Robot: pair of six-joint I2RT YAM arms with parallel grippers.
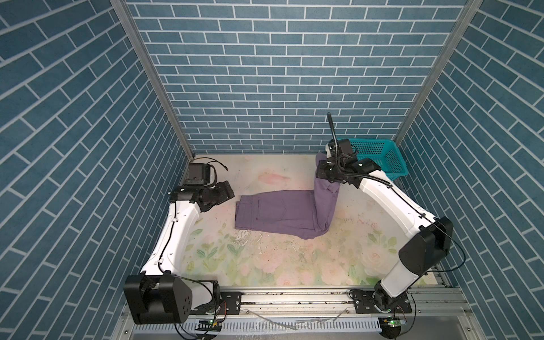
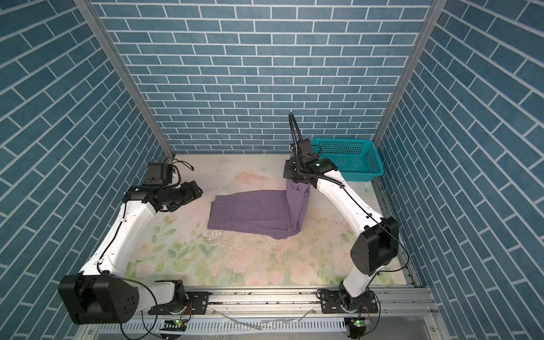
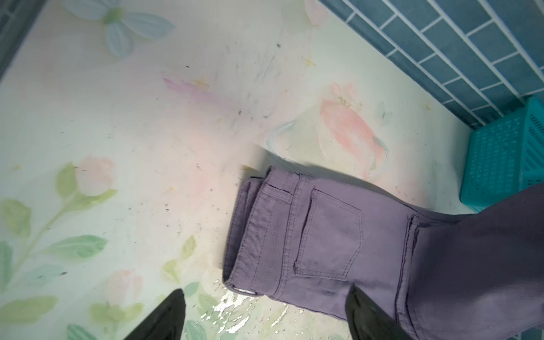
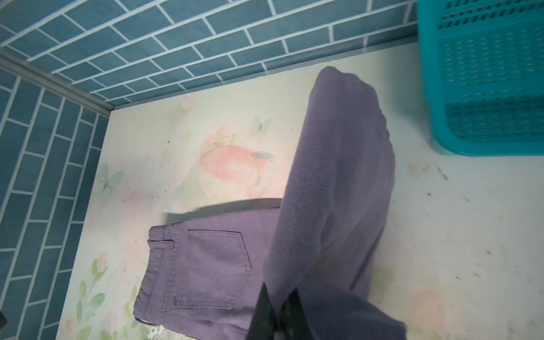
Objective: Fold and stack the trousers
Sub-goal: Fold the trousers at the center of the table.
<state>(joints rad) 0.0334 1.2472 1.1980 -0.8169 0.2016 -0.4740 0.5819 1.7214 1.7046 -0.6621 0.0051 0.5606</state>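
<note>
Right side: my right gripper (image 4: pixel 278 312) is pinched tight on the leg end of the mauve trousers (image 1: pixel 279 213); cloth fills the thin gap between my fingers (image 4: pixel 263 306); the held part hangs above the table, to the left of the teal perforated basket (image 2: pixel 353 164), apart from it.

Trousers: the upper half lies flat on the floral table mat (image 1: pixel 265 265), about mid-table; waistband (image 3: pixel 256 229) turned toward my left arm; back pocket (image 3: pixel 326 235) facing up; the legs bend upward at the end nearer my right arm and rise steeply to my grip, so the garment makes an L; a short end of cloth sticks up past my fingers.

Left side: my left gripper (image 1: pixel 228 192) hovers just beside the waistband, not touching it in both top views; fingers (image 3: pixel 167 318) spread wide, nothing between them but mat and the near corner of the trousers below.

Basket: far right corner, against the brick-pattern wall; I cannot tell what is inside.
</note>
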